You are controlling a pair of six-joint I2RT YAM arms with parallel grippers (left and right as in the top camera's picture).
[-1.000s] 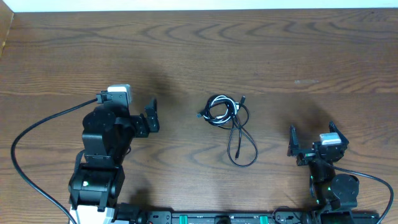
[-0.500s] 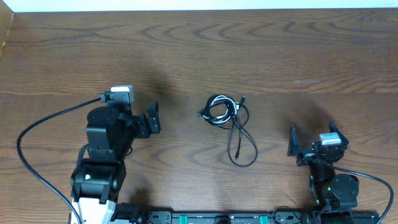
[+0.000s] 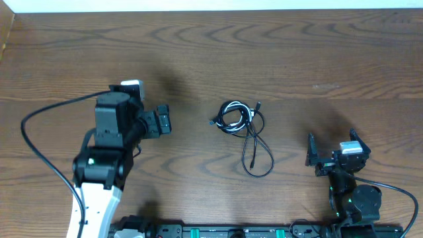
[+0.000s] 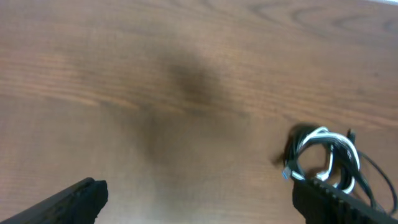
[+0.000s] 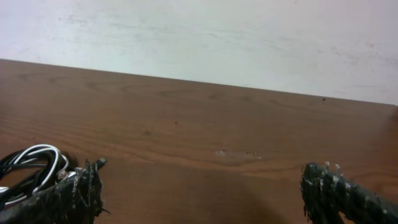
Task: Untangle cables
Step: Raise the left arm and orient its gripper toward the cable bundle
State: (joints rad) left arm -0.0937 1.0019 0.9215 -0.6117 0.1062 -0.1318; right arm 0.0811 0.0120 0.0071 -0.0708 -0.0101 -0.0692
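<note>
The cables (image 3: 241, 125) lie tangled in the middle of the table: a white cord coiled with black cord (image 3: 231, 114), and a long black loop (image 3: 258, 158) trailing toward the near edge. My left gripper (image 3: 161, 121) hovers to their left, open and empty. In the left wrist view the cables (image 4: 323, 155) show just beyond the right fingertip (image 4: 329, 202) of the left gripper (image 4: 202, 199). My right gripper (image 3: 332, 145) stands open and empty at the near right. In the right wrist view the cables (image 5: 31, 165) sit behind the left fingertip (image 5: 71, 193) of the right gripper (image 5: 202, 190).
The brown wooden table (image 3: 264, 46) stretches bare to its far edge, where a pale wall (image 5: 217, 37) begins. A thick black arm cable (image 3: 46, 125) arcs out to the left of the left arm. The arm bases stand along the near edge.
My left arm has turned its wrist slightly, almost on the spot, keeping the gripper pointed at the cables. The right arm and the cables have not moved.
</note>
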